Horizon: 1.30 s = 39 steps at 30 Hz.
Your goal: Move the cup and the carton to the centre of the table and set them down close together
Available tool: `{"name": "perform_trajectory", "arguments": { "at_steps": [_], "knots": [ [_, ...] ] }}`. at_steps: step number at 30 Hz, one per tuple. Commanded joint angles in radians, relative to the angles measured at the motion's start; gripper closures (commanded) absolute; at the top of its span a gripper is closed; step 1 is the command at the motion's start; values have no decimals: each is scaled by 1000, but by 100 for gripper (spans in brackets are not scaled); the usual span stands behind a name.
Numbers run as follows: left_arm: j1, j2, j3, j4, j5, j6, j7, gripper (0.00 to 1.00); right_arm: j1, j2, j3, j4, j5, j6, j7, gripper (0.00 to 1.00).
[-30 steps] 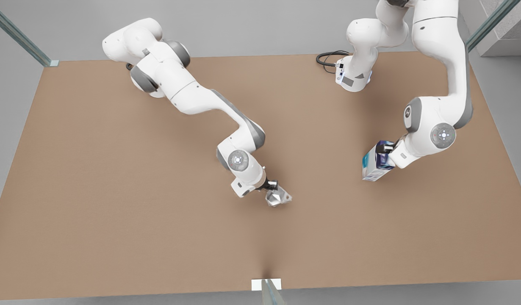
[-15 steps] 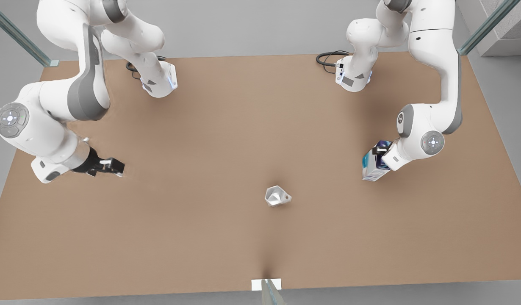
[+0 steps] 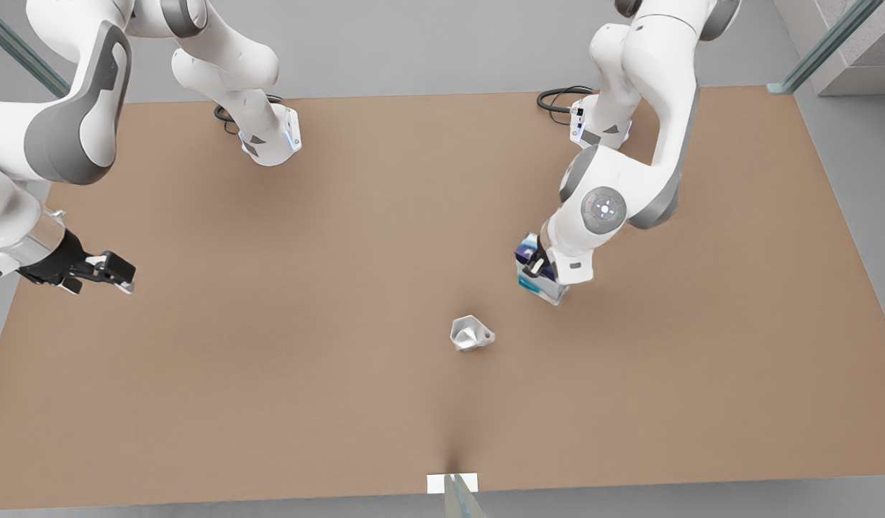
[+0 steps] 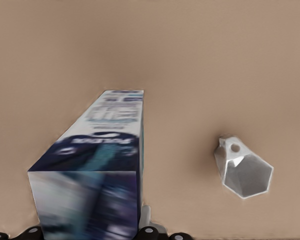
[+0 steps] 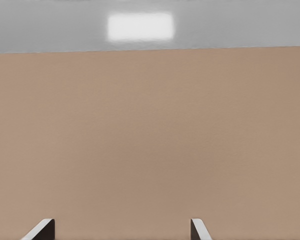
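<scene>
Fingers of our left gripper (image 3: 537,265) clamp the carton (image 3: 534,275), mostly hidden behind the arm and held near the cup (image 3: 471,334), which sits alone at the centre of the table (image 3: 342,360). Our right gripper (image 3: 115,277) waits over the table's edge on the front view's left, fingers spread, holding nothing.
</scene>
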<state>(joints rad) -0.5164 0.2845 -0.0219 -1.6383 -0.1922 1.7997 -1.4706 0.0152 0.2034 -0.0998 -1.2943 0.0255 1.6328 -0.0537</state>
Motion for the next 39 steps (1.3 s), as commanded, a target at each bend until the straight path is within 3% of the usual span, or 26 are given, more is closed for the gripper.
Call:
{"name": "perform_trajectory", "arguments": {
  "at_steps": [1, 4, 12, 16, 18, 19, 27, 29, 30, 32, 33, 36, 39],
  "knots": [
    [-17, -1, -9, 0, -67, 6, -42, 34, -6, 2, -8, 6, 4, -1, -5, 0],
    [-48, 120, -59, 103, -87, 23, -191, 34, 2, 2, -8, 4, -58, -7, -1, 0],
    [-89, 182, -59, 72, -96, 179, -177, 32, 9, 13, -1, 4, -44, -28, -8, 0],
    [-89, 211, -59, 55, -98, 268, -178, 26, 9, 14, 14, 6, -38, -27, -8, 0],
    [-89, 211, -59, 52, -96, 280, -178, 11, -1, 13, 25, -7, -38, -28, -8, 0],
    [-89, 212, -59, 51, -96, 280, -178, 0, -34, 5, 60, -10, -38, -30, -8, 0],
    [-89, 183, -58, 57, -107, 265, -197, 0, -35, 37, 63, -3, -36, 4, 0, 0],
    [-89, 147, -56, 66, -133, 190, -200, 0, -35, 39, 61, -2, -36, 5, -5, 0],
    [-76, 122, -44, 152, -165, 48, -200, 0, -34, 37, 63, 3, -35, 7, -5, 0],
    [35, 36, 94, 304, -138, -247, 108, 0, -35, 36, 61, 12, -35, 5, -1, 0],
    [130, 2, 117, 318, 25, -298, 490, 0, -37, 36, 60, 12, -36, 5, -1, 0],
    [334, -38, 116, 308, 226, -307, 1407, 0, -38, 36, 60, 12, -35, 5, 0, 0],
    [388, -180, 91, 86, 290, -134, 1435, 0, -37, 33, 57, 16, -35, 4, 0, 0]
  ]
}}
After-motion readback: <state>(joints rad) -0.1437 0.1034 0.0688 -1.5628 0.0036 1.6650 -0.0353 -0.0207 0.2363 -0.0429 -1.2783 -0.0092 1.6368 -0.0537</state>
